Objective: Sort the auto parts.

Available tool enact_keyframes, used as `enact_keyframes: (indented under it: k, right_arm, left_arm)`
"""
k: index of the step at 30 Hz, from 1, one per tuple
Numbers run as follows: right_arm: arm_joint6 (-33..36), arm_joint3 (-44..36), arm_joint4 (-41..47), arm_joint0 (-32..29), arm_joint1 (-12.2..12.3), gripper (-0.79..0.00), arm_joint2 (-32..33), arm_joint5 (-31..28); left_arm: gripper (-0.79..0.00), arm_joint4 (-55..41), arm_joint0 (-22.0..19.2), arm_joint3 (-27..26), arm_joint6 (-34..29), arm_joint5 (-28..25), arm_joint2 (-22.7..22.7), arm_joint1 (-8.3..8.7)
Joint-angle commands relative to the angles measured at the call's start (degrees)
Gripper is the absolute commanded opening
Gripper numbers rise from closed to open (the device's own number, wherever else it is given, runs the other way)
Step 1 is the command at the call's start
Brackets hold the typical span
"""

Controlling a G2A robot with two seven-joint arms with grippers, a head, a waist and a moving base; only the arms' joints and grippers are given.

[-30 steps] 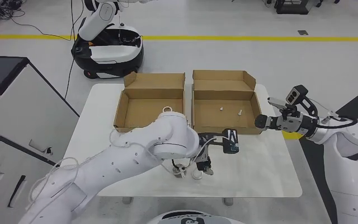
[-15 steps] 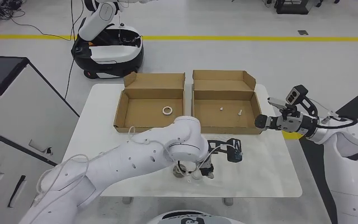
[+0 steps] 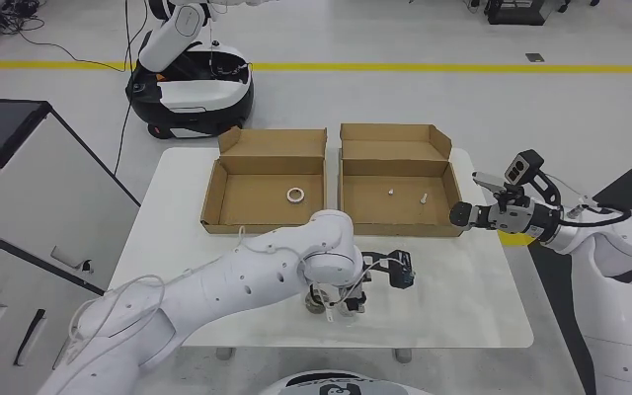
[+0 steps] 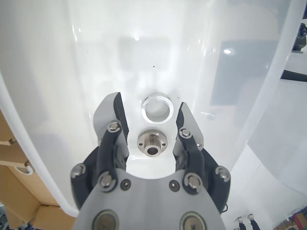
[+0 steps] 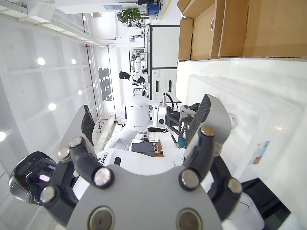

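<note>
A silver metal ring [image 4: 144, 114] and a flanged steel hub [image 4: 152, 142] lie in a clear plastic tray [image 4: 96, 48] near the table's front edge. My left gripper [image 4: 150, 102] hangs open just above them, one finger on each side of the two parts, touching neither. In the top view the left gripper [image 3: 341, 301] sits under its bent white arm. My right gripper [image 5: 145, 105] is open and empty, held in the air off the table's right side [image 3: 459, 214].
Two open cardboard boxes stand at the back of the white table [image 3: 464, 296]. The left box [image 3: 247, 202] holds a white ring [image 3: 293, 195]. The right box [image 3: 375, 207] holds two small white parts [image 3: 392, 192]. Another robot stands behind the table.
My left arm has come down lower, and its wrist has turned down over the tray. The right arm has not moved.
</note>
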Motion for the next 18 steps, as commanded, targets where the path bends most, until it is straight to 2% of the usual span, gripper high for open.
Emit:
enact_keyframes:
  k: [1, 8, 18]
  right_arm:
    - [0.0, 0.0, 0.0, 0.0, 0.0, 0.0, 0.0, 0.0]
    - [0.0, 0.0, 0.0, 0.0, 0.0, 0.0, 0.0, 0.0]
    - [0.0, 0.0, 0.0, 0.0, 0.0, 0.0, 0.0, 0.0]
  left_arm:
    - [-0.302, 0.0, 0.0, 0.4, 0.0, 0.0, 0.2, 0.02]
    - [-0.391, 0.3, 0.2, 1.6, 0.1, -0.1, 0.5, 0.13]
    - [-0.413, 0.7, 1.0, 2.9, 0.7, -0.7, 0.7, 0.24]
